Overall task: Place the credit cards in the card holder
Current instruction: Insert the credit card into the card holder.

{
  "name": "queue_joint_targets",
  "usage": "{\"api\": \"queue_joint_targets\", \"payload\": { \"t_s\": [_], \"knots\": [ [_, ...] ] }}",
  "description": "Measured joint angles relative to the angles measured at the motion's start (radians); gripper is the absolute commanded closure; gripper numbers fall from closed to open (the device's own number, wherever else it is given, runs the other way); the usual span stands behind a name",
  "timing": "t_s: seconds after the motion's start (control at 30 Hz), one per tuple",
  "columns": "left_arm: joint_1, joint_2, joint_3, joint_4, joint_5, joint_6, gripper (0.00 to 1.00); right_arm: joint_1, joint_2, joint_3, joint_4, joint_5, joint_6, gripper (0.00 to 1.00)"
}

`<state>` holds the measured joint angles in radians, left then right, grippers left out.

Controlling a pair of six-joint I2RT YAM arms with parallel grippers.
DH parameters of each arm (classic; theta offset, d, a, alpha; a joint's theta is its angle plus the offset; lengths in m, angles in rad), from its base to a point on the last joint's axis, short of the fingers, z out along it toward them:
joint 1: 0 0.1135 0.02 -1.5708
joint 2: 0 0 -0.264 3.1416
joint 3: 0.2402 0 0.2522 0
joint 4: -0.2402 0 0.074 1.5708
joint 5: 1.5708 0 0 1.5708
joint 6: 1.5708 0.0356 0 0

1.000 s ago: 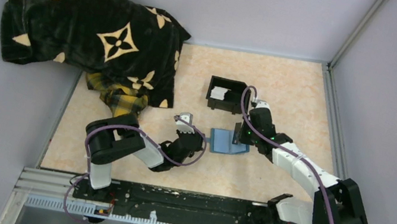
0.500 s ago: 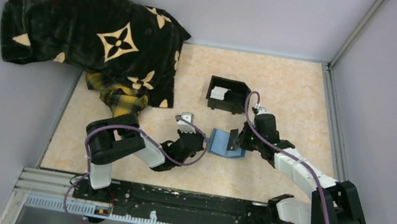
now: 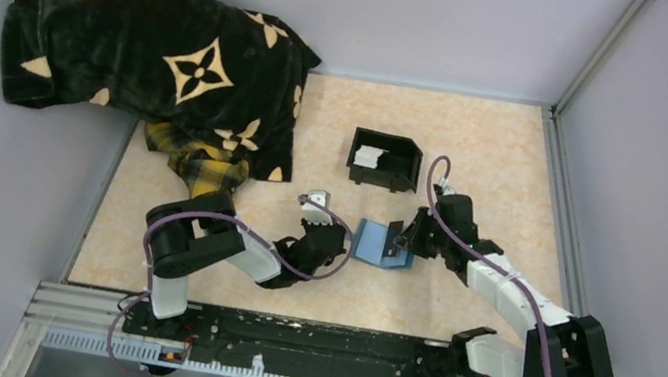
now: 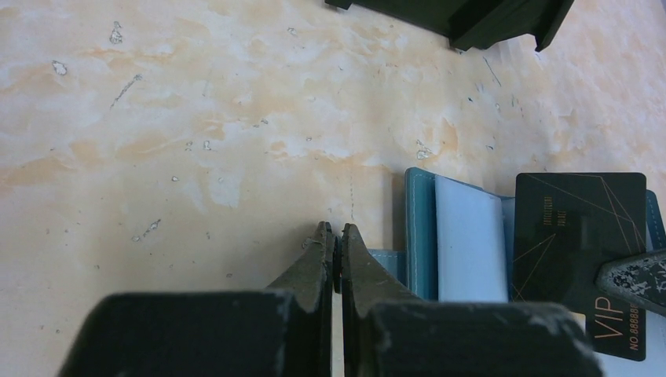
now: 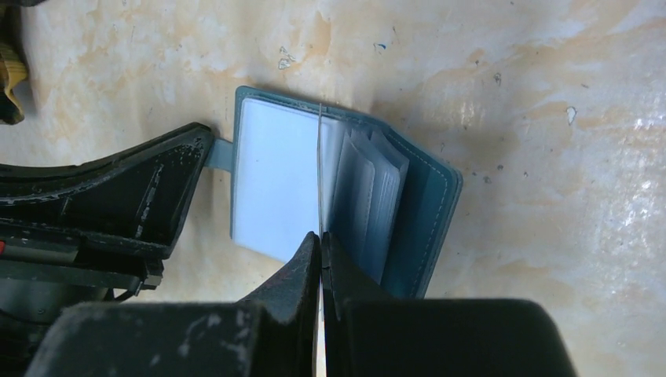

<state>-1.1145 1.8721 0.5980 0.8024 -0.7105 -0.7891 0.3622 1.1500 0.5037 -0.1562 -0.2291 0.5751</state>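
Grey walls close in a peach marbled tabletop (image 3: 496,164). From above, you see the blue card holder (image 3: 370,243) lying open at mid-frame, between the left gripper (image 3: 346,243) and the right gripper (image 3: 399,245). Both arms stretch low and inward.

In the left wrist view, your left jaws are pressed together, their tip beside the holder's tab. A dark credit card (image 4: 577,236) stands at the right.

In the right wrist view, your right jaws are clamped on that card, which stands edge-on and upright over the holder's sleeves.
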Motion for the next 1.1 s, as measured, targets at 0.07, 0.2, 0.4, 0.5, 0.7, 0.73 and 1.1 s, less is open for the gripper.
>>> {"api": "queue_joint_targets", "payload": {
  "t_s": [0.07, 0.2, 0.4, 0.5, 0.7, 0.73, 1.1],
  "knots": [
    [-0.006, 0.001, 0.008, -0.014, -0.012, -0.007, 1.00, 0.000, -0.011, 0.000, -0.011, -0.001, 0.015, 1.00],
    [-0.019, 0.006, 0.019, -0.038, -0.037, -0.031, 1.00, 0.000, -0.052, 0.000, -0.038, 0.000, 0.053, 1.00],
    [-0.041, 0.010, 0.050, -0.101, -0.076, -0.088, 1.00, 0.000, -0.099, -0.003, -0.053, 0.001, 0.100, 1.00],
    [-0.051, 0.010, 0.065, -0.138, -0.098, -0.117, 1.00, -0.001, -0.102, -0.025, -0.056, 0.004, 0.115, 1.00],
    [-0.066, 0.010, 0.086, -0.199, -0.133, -0.179, 1.00, -0.001, -0.103, -0.059, -0.084, 0.024, 0.126, 1.00],
    [-0.068, 0.010, 0.088, -0.204, -0.138, -0.187, 1.00, -0.001, -0.103, -0.059, -0.085, 0.026, 0.126, 1.00],
    [-0.076, 0.010, 0.095, -0.233, -0.158, -0.236, 1.00, -0.001, -0.103, -0.059, -0.091, 0.052, 0.124, 1.00]
  ]
}}
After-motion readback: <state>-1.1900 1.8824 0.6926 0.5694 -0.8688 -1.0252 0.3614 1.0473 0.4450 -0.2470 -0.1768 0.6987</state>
